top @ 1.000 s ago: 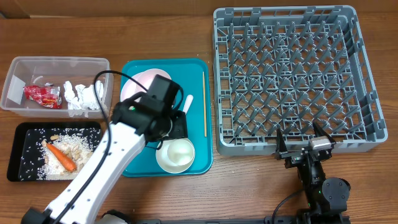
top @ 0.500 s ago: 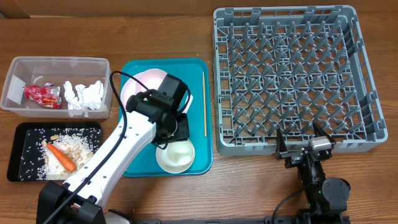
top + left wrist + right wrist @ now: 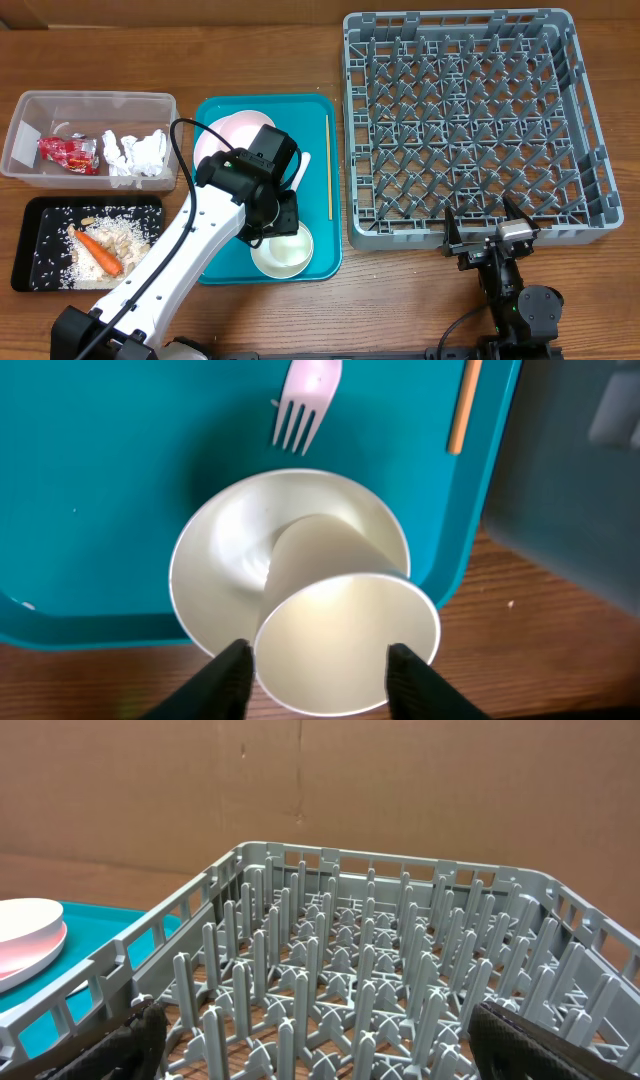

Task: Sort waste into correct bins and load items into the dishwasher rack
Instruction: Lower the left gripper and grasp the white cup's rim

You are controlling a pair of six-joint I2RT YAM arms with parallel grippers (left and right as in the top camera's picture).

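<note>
The left fingers [image 3: 230, 672] were closing on the small white cup [image 3: 345, 635] at its rim, its base over the white bowl [image 3: 220, 550] near the front edge of the teal tray [image 3: 100, 490]. The fork [image 3: 308, 390] lay apart behind the bowl. The right fingers [image 3: 140, 1035] stood released at the near wall of the grey rack [image 3: 351, 130], beside a narrow strip of counter [image 3: 400, 290].

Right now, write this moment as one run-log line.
left gripper astride cup in bowl, not yet gripped | right gripper open | rack empty
</note>
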